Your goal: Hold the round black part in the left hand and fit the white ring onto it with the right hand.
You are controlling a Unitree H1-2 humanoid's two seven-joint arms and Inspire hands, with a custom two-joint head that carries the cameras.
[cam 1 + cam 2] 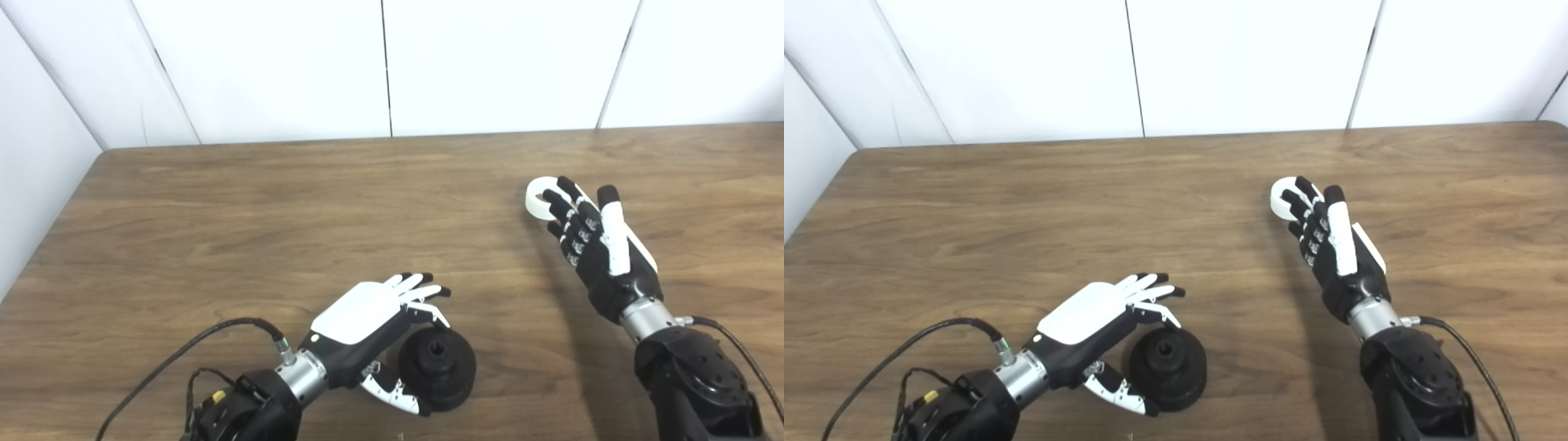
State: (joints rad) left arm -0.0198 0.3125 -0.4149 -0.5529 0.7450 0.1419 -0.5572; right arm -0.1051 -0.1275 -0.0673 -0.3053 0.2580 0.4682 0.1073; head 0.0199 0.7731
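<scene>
Left eye view shows our left hand (367,321) cupping, not yet gripping, the black part (437,367) (right hand (603,248) open by the white ring (542,199)), so we should clamp first.

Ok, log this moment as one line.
left robot hand: open around black part on table | right robot hand: open, fingertips at white ring | ring not fitted

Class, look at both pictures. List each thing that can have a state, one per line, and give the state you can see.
Black part: on the table, hub up, not lifted.
White ring: lying on the table, not fitted.
Left hand: open, fingers and thumb around the black part, not closed on it.
Right hand: open, fingertips at the ring, not gripping it.
</scene>
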